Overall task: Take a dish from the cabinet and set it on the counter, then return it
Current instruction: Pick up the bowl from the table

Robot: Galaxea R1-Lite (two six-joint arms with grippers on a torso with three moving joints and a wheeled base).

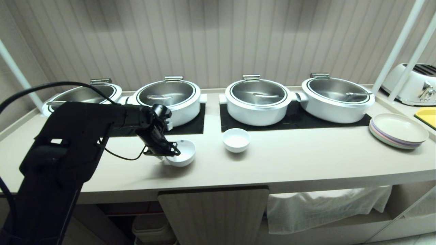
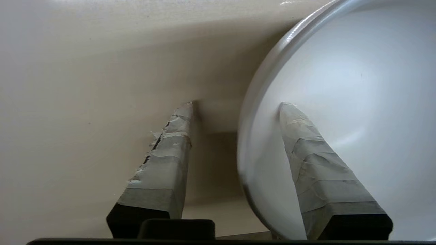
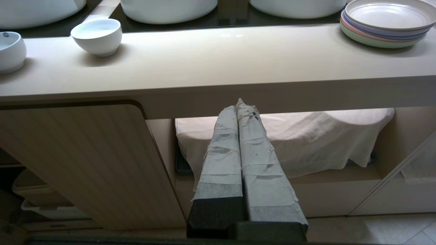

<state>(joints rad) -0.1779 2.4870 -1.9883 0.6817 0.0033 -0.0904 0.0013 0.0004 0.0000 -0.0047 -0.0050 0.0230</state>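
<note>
White ceramic, small and round, the dish point(image 1: 182, 153) sits on the counter point(image 1: 306, 160) toward its left part, a tiny dark dot on its inner wall, well in from the rounded front edge. The left gripper point(image 1: 166, 152) straddles the near rim: in the left wrist view one taped finger point(image 2: 320, 166) lies inside the bowl and the other stands outside against the worktop, with a gap still showing between the outer finger and the wall, so the jaws stand partly apart and no firm pinch is evident. The step in hand appears to be seizing the rim for the return to the cabinet point(image 1: 214, 211). A sound grip calls for both pads square on the wall before any lift, since the head view suggests the dish is slightly tipped. A plain white bowl point(image 1: 236, 139) stands apart to the right, and pots point(image 1: 172, 98) line the back; open worktop lies toward the front edge. The right gripper point(image 3: 242, 105), fingers pressed together and empty, is parked below the counter before a cloth point(image 3: 306, 136).
</note>
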